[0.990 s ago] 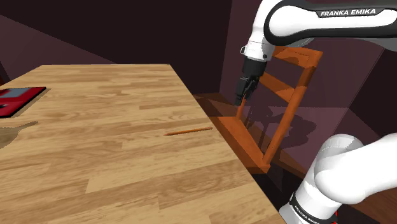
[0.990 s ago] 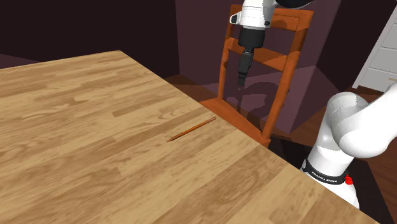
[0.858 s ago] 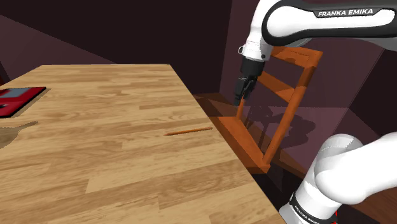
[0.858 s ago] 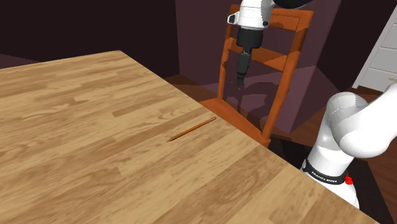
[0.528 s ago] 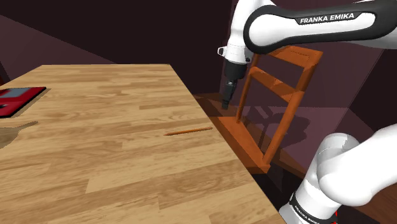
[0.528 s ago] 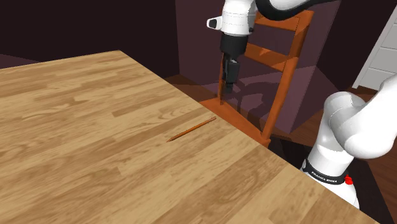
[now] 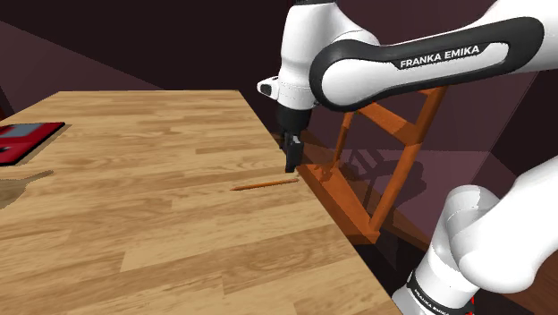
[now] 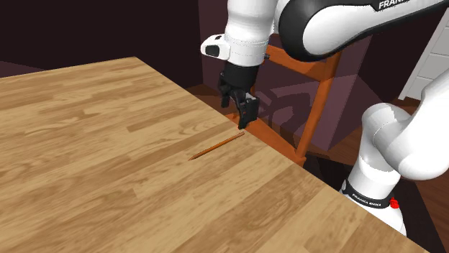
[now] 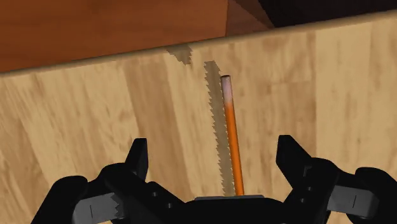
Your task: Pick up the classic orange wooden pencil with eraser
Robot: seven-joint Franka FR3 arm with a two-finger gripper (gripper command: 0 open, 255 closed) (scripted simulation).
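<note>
A thin orange pencil (image 7: 265, 183) lies flat on the wooden table (image 7: 134, 188) close to its edge by the chair. In the second exterior view the pencil (image 8: 216, 145) points toward that edge. My black gripper (image 7: 291, 166) hangs just above the pencil's end nearest the edge, fingers pointing down. The same gripper (image 8: 245, 123) stands apart from the pencil, touching nothing. In the wrist view the pencil (image 9: 231, 133) runs away from the hand between the open fingers (image 9: 137, 159), its eraser end toward the table edge; my gripper (image 9: 216, 159) holds nothing.
An orange wooden chair (image 7: 393, 152) stands right beside the table edge, its seat (image 8: 277, 140) under the gripper's side. A red flat object (image 7: 22, 140) lies at the table's far left in the shoulder view. The robot's white base (image 7: 465, 259) stands at lower right.
The arm has swung from over the chair toward the table and come down, so the gripper now hovers over the pencil's end. The pencil has not moved.
</note>
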